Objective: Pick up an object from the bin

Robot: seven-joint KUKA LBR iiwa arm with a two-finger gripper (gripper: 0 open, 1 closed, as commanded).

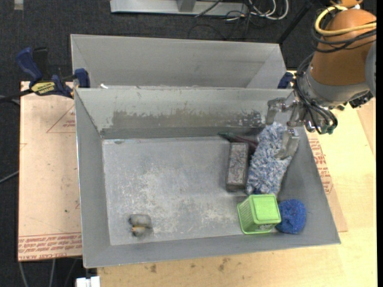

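The grey bin [167, 178] has a scuffed floor, bare across the left and middle, with its things crowded at the right. The arm [341, 46] leans in from the upper right, its gripper [283, 136] by the right wall, open at the top of a blue-white speckled cloth [263, 163] that trails down. A grey block [236, 166] lies just left of the cloth, a green box [259, 214] and blue ball [292, 216] sit in the lower right corner, and a small pebble [140, 224] lies at lower left.
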